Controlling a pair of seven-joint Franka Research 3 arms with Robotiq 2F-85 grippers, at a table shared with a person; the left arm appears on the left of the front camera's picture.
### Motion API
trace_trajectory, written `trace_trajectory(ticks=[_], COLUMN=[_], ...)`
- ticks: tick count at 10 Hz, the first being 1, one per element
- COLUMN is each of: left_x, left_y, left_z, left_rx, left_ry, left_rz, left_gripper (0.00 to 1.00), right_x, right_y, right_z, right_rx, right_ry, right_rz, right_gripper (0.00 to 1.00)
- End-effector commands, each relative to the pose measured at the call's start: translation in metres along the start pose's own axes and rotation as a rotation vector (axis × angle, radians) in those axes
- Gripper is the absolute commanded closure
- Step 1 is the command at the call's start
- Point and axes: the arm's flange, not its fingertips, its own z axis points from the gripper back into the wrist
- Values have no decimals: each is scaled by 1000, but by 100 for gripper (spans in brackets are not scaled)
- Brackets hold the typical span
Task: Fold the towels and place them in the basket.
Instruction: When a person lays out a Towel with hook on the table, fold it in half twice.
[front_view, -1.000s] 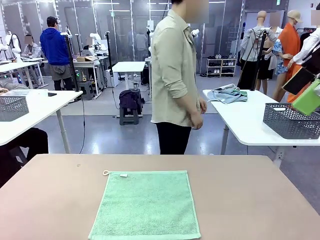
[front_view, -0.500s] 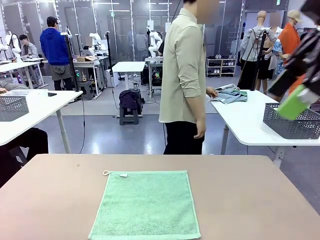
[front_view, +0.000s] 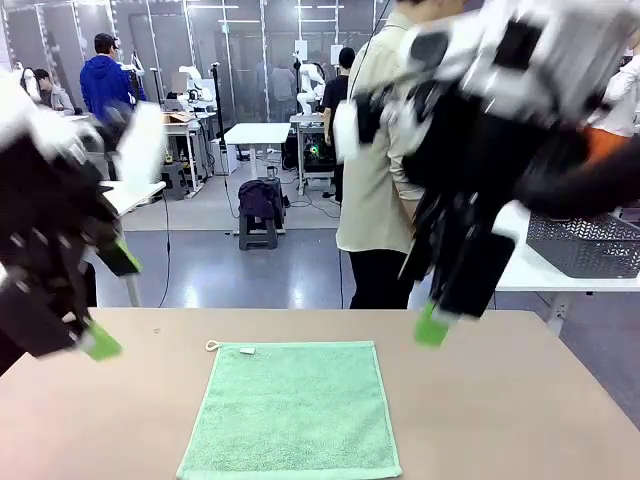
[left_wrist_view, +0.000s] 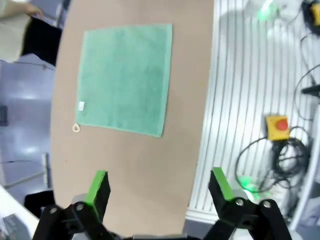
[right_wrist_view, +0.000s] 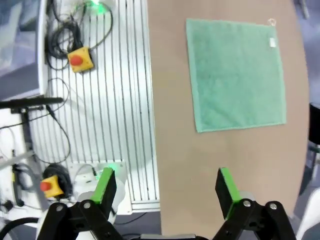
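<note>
At mid-counter (front_view: 520, 400) the sea-green towel (front_view: 290, 410) lies flat. Left claw (left_wrist_view: 159, 184) hangs open at its 10 o'clock, right claw (right_wrist_view: 166, 186) open at 2 o'clock, about equally near.

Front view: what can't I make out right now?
- Left gripper, right gripper: front view, fingers smeared by motion blur.
- Hands of the person: front view, behind the right arm.
- Dark basket: front view, left end behind that arm, inside unseen.
- Tag on the towel: all views, print too small.

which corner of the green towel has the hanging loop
The towel's far left corner in the front view: the loop sticks out there, with a white tag beside it on the far edge. The other three corners are plain.
</note>
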Motion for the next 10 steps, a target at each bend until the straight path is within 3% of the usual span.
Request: trace_trajectory(ticks=[1, 6, 9, 10], left_x=[-19, -56, -55, -47], left_y=[4, -12, -16, -8], left_z=[-40, -104, -108, -105], left_rx=[33, -69, -157, -96], left_ry=[61, 173, 198, 178], left_rz=[-70, -134, -150, -119], left_gripper=[0, 0, 0, 0], right_x=[-11, -30, -29, -32], right_y=[-8, -8, -11, -8], right_z=[-39, -114, -120, -118], right_rx=[-6, 46, 66, 65], right_ry=[51, 135, 157, 144], right_rz=[70, 134, 89, 125], right_gripper=[0, 0, 0, 0])
